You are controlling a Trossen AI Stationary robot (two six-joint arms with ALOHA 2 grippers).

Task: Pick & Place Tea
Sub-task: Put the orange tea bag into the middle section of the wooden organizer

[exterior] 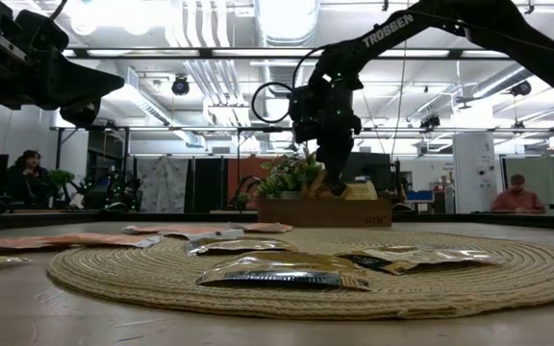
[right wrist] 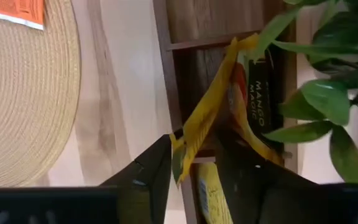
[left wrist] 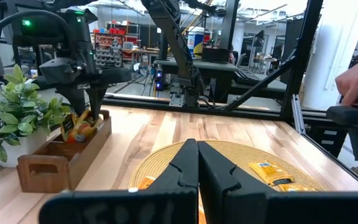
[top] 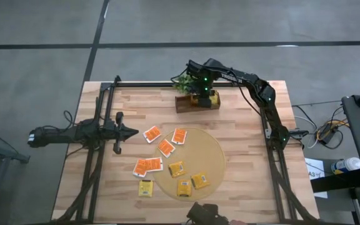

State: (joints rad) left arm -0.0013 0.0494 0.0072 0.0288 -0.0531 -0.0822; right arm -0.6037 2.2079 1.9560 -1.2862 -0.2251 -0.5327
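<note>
Right gripper (top: pixel 203 95) sits over the wooden box (top: pixel 197 102) at top centre, fingers parted around a yellow packet (right wrist: pixel 199 127). Left gripper (top: pixel 132 132) waits at mid-left, closed and empty.

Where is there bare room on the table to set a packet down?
Free: the mat's right part, and the wood between the mat and the right arm's base. Crowded: the mat's left edge with orange packets, its near side with yellow packets.

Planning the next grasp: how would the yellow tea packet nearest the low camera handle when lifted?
The yellow tea packet lies flat yet slightly puffed on the woven mat, so probably light and floppy. Its glossy wrapper may slip. Flat-lying, it won't roll.
</note>
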